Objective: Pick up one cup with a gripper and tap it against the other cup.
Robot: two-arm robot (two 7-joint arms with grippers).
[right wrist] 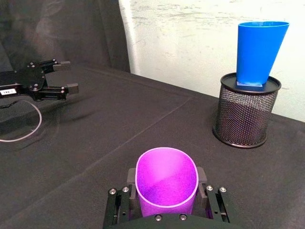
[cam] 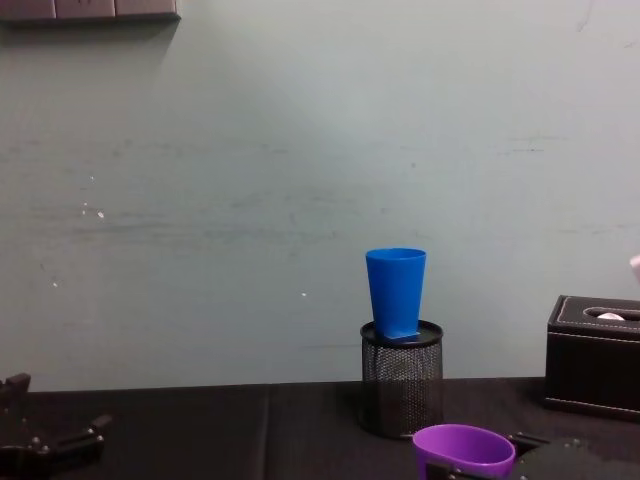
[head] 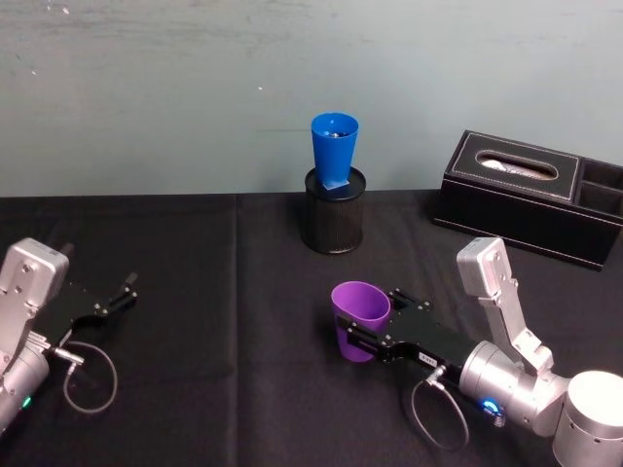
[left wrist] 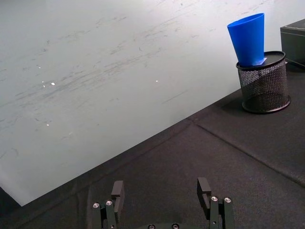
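The purple cup point(head: 358, 321) is on the black cloth in front of me, mouth up, and also appears low in the chest view point(cam: 463, 450). My right gripper point(head: 372, 317) is shut on it, one jaw on each side. The cup's rim point(right wrist: 167, 183) is squeezed into an oval between the jaws. Whether its base touches the cloth is hidden. The blue cup point(head: 334, 151) stands upright on top of an upturned black mesh pen holder point(head: 334, 214) near the table's back edge, well beyond the purple cup. My left gripper point(head: 127, 287) rests open and empty at the far left.
A black leather tissue box point(head: 531, 195) stands at the back right, close to the right arm. The black tablecloth point(head: 214, 370) ends at a pale wall just behind the pen holder. A loose cable loops on the cloth beside each wrist.
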